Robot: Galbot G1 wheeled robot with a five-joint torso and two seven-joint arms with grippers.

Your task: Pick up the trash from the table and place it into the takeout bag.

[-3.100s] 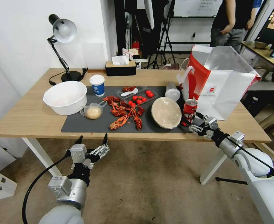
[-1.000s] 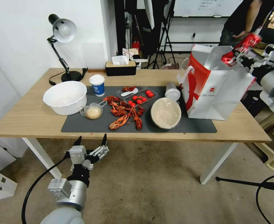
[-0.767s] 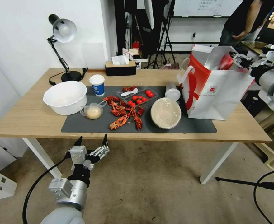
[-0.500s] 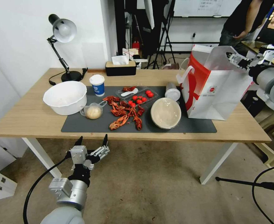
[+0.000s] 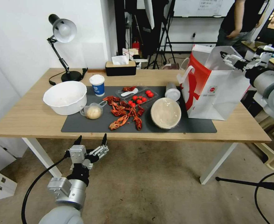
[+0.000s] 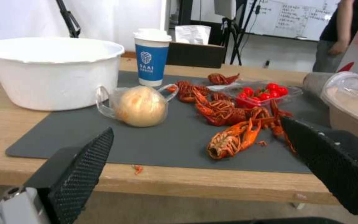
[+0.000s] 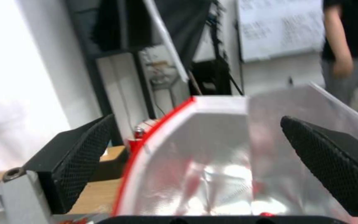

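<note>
My right gripper (image 5: pixel 226 58) sits spread wide and empty over the takeout bag (image 5: pixel 214 93) mouth (silvery inside, contents hard to make out). Left gripper (image 5: pixel 92 143) hangs parted in front of the table (image 5: pixel 28 119); 1 beige bowl (image 5: pixel 166 113) on the mat.

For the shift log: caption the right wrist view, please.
Right gripper with jaws open and empty above the open mouth of the takeout bag, its foil-lined interior below.

No legible text — paper cup (image 6: pixel 151 56) logo unreadable
</note>
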